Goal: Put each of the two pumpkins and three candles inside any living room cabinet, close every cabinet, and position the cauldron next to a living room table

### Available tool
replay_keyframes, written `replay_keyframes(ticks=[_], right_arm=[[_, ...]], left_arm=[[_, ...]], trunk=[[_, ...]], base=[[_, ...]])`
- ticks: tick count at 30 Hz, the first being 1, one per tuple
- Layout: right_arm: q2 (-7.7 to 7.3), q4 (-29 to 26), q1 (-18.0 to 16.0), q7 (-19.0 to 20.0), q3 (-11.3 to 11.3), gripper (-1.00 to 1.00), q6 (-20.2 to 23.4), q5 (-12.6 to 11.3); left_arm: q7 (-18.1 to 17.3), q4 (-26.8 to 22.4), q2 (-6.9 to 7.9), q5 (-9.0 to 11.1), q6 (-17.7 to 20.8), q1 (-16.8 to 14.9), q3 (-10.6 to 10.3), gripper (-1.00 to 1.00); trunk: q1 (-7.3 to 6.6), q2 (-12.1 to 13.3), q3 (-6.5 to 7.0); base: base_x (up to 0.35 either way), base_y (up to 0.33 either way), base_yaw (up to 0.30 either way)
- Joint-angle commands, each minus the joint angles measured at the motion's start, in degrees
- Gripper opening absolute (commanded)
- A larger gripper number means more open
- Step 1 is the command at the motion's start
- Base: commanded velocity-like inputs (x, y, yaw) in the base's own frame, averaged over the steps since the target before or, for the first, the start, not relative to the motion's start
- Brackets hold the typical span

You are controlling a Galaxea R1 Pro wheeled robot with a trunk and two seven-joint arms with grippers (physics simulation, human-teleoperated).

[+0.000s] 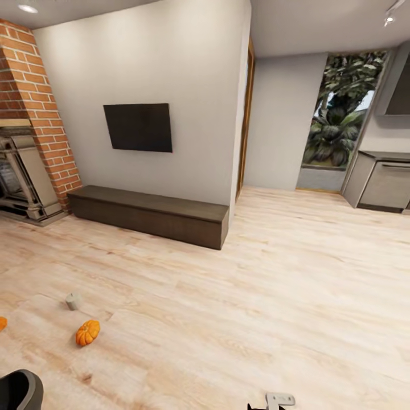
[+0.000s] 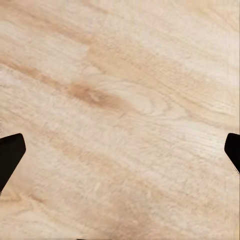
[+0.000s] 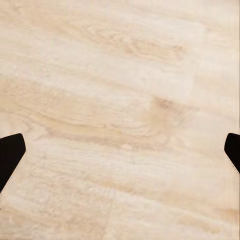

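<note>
A long, low dark-brown cabinet (image 1: pixel 151 216) stands shut against the white wall in the head view. On the wooden floor at lower left lie an orange pumpkin (image 1: pixel 87 332) and a small grey candle (image 1: pixel 72 300). A second pumpkin (image 1: pixel 1 323) is cut off by the left edge. A black rounded shape with a grey rim, probably the cauldron (image 1: pixel 20 390), sits in the lower left corner. The table is out of view. My left gripper (image 2: pixel 120 150) and right gripper (image 3: pixel 120 150) are both open over bare floor, holding nothing.
A black TV (image 1: pixel 138 127) hangs above the cabinet. A brick fireplace (image 1: pixel 28 142) stands at the left. A doorway (image 1: pixel 246 119) and grey kitchen units (image 1: pixel 381 182) lie to the right. Wide wooden floor (image 1: pixel 273 296) stretches ahead.
</note>
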Motion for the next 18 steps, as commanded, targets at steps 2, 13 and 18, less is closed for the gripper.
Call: replay_keyframes(ticks=[2, 13, 18], right_arm=[[0.00, 0.02, -0.02, -0.26, 0.10, 1.00, -0.17, -0.04], [0.03, 0.09, -0.02, -0.32, 0.10, 1.00, -0.15, 0.07], [0.08, 0.11, -0.02, -0.32, 0.10, 1.00, -0.13, 0.13]], left_arm=[[0.10, 0.06, -0.01, 0.50, -0.20, -0.05, -0.13, 1.00], [0.10, 0.06, -0.01, 0.40, -1.81, -0.05, -0.10, 1.00], [0.10, 0.06, -0.01, 0.39, -2.16, -0.05, -0.13, 1.00]], trunk=[[0.03, -0.02, -0.06], [0.03, -0.02, -0.06], [0.03, -0.02, -0.06]], base=[[0.319, -0.078, 0.283], [0.162, -0.025, 0.283], [0.003, 0.000, 0.283]])
